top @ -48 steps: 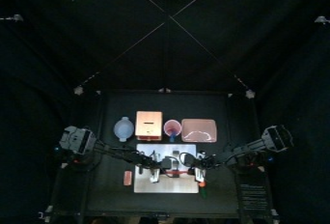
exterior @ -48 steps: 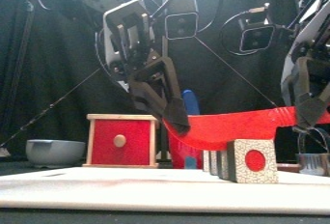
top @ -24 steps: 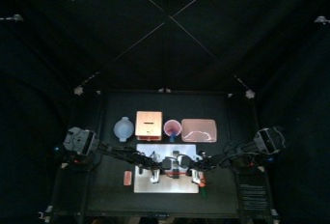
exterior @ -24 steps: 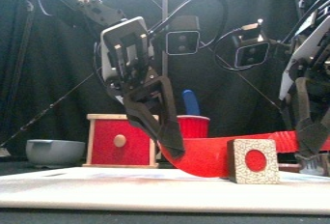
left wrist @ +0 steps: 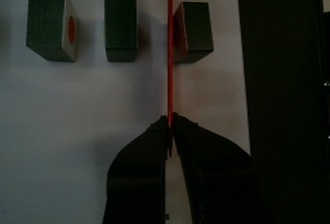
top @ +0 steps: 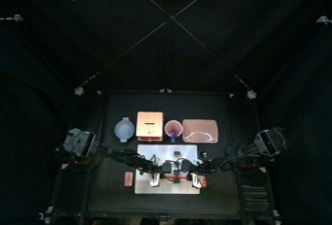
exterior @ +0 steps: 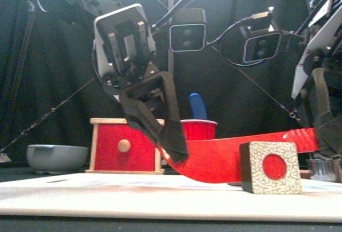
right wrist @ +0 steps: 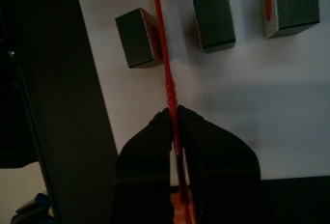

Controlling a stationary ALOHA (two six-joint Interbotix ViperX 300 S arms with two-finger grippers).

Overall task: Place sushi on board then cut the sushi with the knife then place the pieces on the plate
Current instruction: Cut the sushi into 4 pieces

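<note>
the red knife (exterior: 227,164) lies with its long axis from 9 o'clock to 3 o'clock across the front view, sagging in a curve, its 3 o'clock end higher. the left hand (exterior: 174,154) is clamped tight on its 9 o'clock end. the right hand (right wrist: 175,117) is closed on the blade too, which shows there edge-on as a thin red line. that line runs between the sushi pieces (left wrist: 123,27): two lie on one side and one just beside it on the other, all on the white board (top: 169,185) at 6 o'clock of the surface (top: 227,108).

behind, toward 12 o'clock, stand the blue-grey bowl (exterior: 56,157), the wooden box (exterior: 127,144), the red cup (exterior: 201,129) with the blue knife (exterior: 198,104) upright in it, and the pink tray (top: 200,130) at about 1 o'clock. the nearest piece (exterior: 274,168) stands right in front of the blade.

the pieces are dark green blocks; the nearest shows a pale speckled face with a red centre.
</note>
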